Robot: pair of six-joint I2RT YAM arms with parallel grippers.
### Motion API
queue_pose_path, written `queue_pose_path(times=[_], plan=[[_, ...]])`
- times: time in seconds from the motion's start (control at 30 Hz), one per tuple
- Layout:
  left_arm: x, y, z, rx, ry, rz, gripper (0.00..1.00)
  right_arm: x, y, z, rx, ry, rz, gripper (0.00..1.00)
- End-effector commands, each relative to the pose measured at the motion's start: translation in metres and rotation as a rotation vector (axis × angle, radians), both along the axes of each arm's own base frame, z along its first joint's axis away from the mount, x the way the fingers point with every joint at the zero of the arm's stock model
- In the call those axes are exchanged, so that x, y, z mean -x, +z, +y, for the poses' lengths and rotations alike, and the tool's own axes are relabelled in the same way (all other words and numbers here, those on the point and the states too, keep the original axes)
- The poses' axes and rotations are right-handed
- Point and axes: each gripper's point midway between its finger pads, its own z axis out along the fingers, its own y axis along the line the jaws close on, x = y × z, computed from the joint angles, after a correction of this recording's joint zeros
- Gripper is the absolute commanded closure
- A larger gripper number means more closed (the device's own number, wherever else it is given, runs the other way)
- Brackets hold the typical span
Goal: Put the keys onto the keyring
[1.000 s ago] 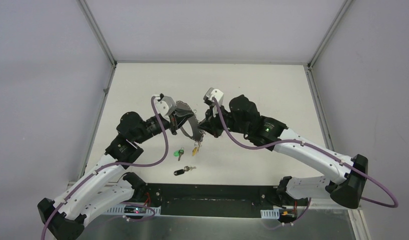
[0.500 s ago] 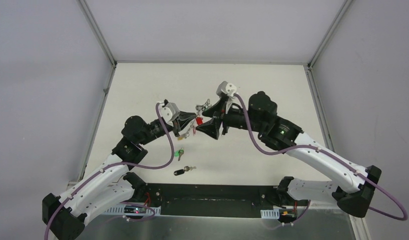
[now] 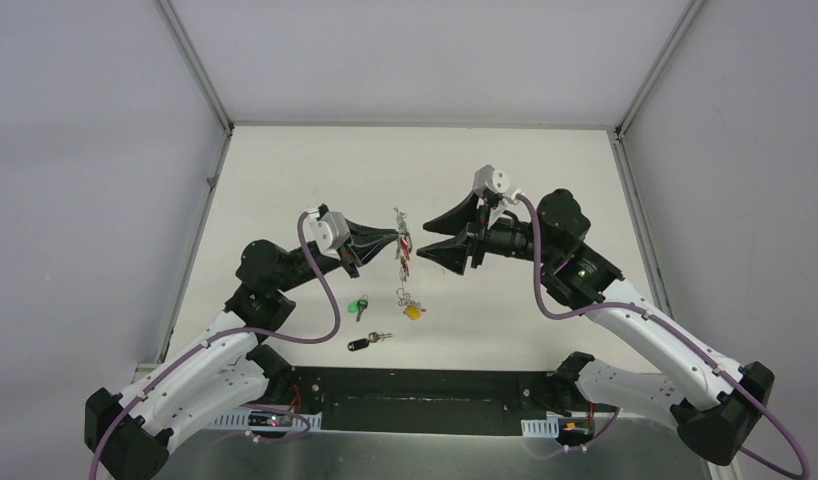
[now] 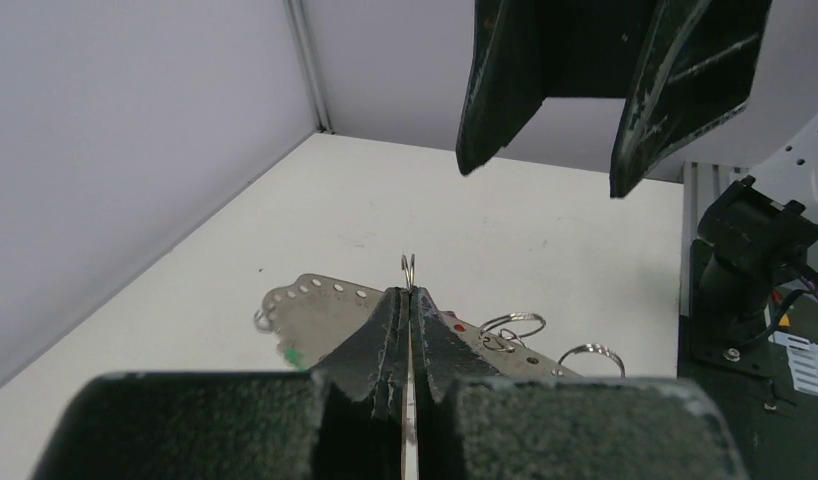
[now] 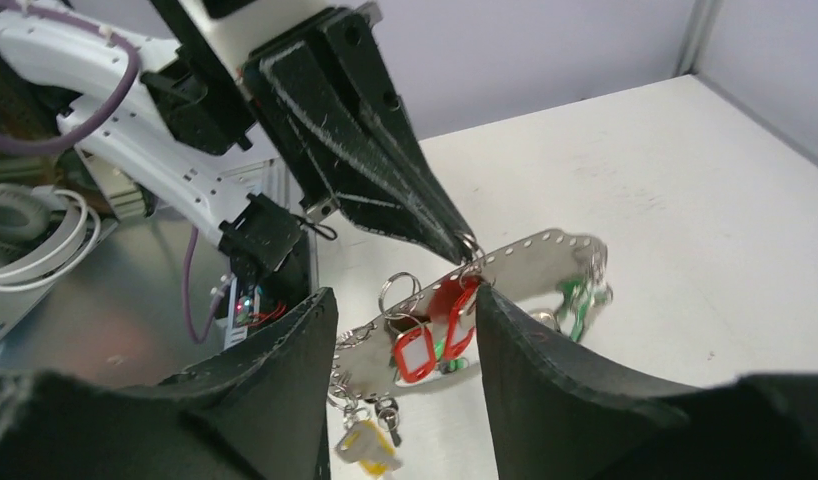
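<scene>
Pinching keyring aloft; left arm outstretched

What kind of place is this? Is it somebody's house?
Not a house, most likely a robot lab bench. A left arm and a right arm are fixed at the edge of a white table, plain grey walls box it in, and purple cables run along the arms.

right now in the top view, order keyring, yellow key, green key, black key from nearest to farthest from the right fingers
1. keyring, just left of the right fingers
2. yellow key, dangling under the ring
3. green key, lower left
4. black key, lowest, below the green one
</scene>
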Motion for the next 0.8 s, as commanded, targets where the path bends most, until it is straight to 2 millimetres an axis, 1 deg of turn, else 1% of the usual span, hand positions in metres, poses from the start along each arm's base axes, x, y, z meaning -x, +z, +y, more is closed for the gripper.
queue_pose_path(times=[0.0,0.07,0.17,0.33,0.5,0.7,0.77], plan=[[0.026,0.037,0.001,0.108,-0.088,-0.102,1.0,0.024,0.013,0.0,-0.06,0.14,-0.139,0.47],[0.029,0.036,0.001,0.103,-0.103,-0.109,1.0,0.029,0.008,0.0,-0.053,0.179,-0.172,0.51],[0.034,0.035,-0.002,0.095,-0.135,-0.12,1.0,0.033,0.004,-0.001,-0.066,0.196,-0.211,0.53],[0.039,0.034,-0.005,0.091,-0.175,-0.129,1.0,0.031,0.003,-0.002,-0.094,0.176,-0.243,0.55],[0.042,0.034,-0.009,0.086,-0.204,-0.127,1.0,0.023,0.003,0.002,-0.095,0.151,-0.227,0.61],[0.043,0.034,-0.011,0.091,-0.228,-0.116,1.0,0.009,0.007,0.005,-0.114,0.086,-0.192,0.6],[0.044,0.033,-0.012,0.092,-0.232,-0.111,1.0,0.01,0.004,0.007,-0.109,0.102,-0.184,0.59]])
